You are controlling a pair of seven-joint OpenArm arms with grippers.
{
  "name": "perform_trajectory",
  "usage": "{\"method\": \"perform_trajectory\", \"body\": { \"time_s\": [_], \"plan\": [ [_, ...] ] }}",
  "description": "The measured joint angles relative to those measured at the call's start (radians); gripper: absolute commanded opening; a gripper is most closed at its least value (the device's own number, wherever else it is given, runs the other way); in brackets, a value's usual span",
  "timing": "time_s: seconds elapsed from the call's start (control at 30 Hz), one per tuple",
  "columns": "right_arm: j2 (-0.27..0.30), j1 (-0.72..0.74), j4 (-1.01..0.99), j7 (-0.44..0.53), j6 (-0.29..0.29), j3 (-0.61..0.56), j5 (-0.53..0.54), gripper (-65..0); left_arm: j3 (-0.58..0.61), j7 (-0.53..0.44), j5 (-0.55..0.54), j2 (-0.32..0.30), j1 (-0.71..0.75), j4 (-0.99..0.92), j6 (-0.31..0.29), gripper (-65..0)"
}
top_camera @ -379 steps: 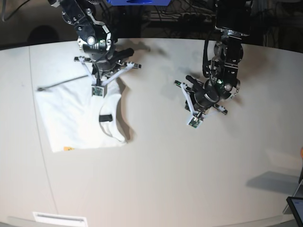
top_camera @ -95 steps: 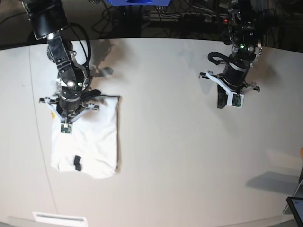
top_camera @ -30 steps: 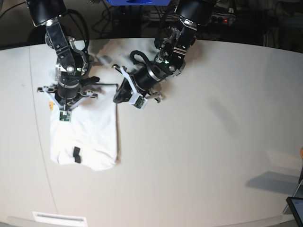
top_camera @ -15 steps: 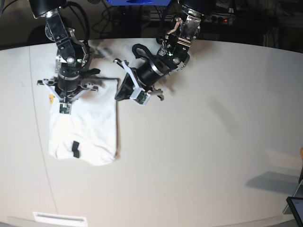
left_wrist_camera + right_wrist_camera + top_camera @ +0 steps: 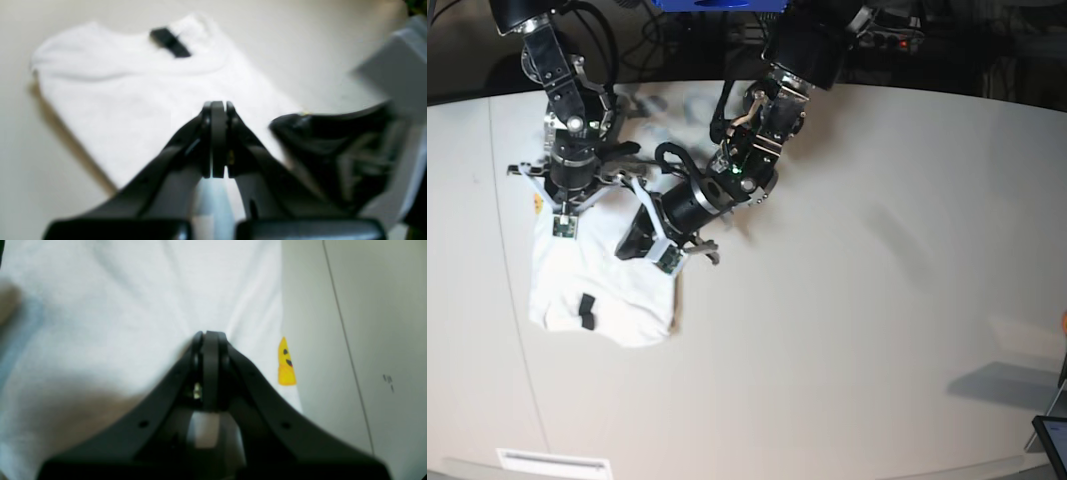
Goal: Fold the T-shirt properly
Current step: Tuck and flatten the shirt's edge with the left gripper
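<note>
Now both sets of my fingers are pressed together. My right gripper (image 5: 210,335) has its jaws closed with its tips down against the white cloth; whether a pinch of fabric sits between them I cannot tell. My left gripper (image 5: 215,106) is likewise closed, with no cloth between its tips in its own wrist view, hovering over the shirt's far side with the other arm's dark bulk at its 3 o'clock.

Outward from the fingers lies the T-shirt (image 5: 602,285), one garment, already folded into a narrow upright rectangle on the pale table (image 5: 877,300). In the base view it occupies the 9 o'clock side of the table. My right gripper (image 5: 565,205) stands at the shirt's 12 o'clock edge; my left gripper (image 5: 642,245) reaches in from 2 o'clock onto its 3 o'clock border. One black neck label (image 5: 586,311) shows near the 6 o'clock end, and one small yellow printed figure (image 5: 286,363) peeks out at the cloth's edge beside my right fingers.

By my judgement the shirt is light, soft and limp: it will sag and wrinkle wherever it is unsupported, and stacked layers may slide apart. Best hold looks to be at the two corners of the 12 o'clock edge, pinching all layers together.

Count: one shirt, one label, one yellow figure, two grippers.
</note>
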Motion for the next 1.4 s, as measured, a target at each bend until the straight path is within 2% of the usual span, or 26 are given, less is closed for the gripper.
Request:
{"method": "perform_trajectory", "body": {
  "time_s": [0.2, 0.27, 0.4, 0.53, 0.77, 1.03, 1.17, 1.4],
  "plan": [
    [0.002, -0.026, 0.017, 0.011, 0.002, 0.000, 0.000, -64.3, -0.004, -0.001, 0.002, 0.003, 0.013, 0.039, -0.002, -65.0],
    [0.022, -0.023, 0.018, 0.011, 0.002, -0.022, 0.004, -64.3, -0.004, -0.006, 0.001, 0.005, 0.007, 0.050, -0.002, -65.0],
    [0.044, -0.009, 0.021, 0.000, -0.021, -0.087, -0.008, -64.3, -0.006, -0.001, -0.001, -0.011, 0.013, 0.053, -0.001, -65.0],
    [0.037, -0.006, 0.024, 0.001, -0.082, -0.148, -0.016, -64.3, -0.006, -0.002, -0.002, -0.010, 0.010, 0.053, -0.001, -65.0],
    [0.036, -0.002, 0.027, 0.016, -0.091, -0.228, -0.031, -64.3, -0.006, -0.005, -0.002, -0.010, 0.011, 0.050, -0.001, -65.0],
    [0.036, -0.013, 0.037, 0.016, -0.091, -0.229, -0.027, -64.3, -0.006, -0.009, -0.016, -0.039, 0.035, 0.046, -0.005, -65.0],
    [0.031, -0.018, 0.042, 0.017, -0.156, -0.236, -0.015, -64.3, -0.006, -0.031, -0.040, -0.055, 0.030, 0.011, -0.019, -65.0],
    [0.029, -0.042, 0.047, 0.030, -0.159, -0.236, -0.029, -64.3, -0.006, -0.043, -0.053, -0.055, 0.068, 0.014, -0.016, -65.0]
  ]
}}
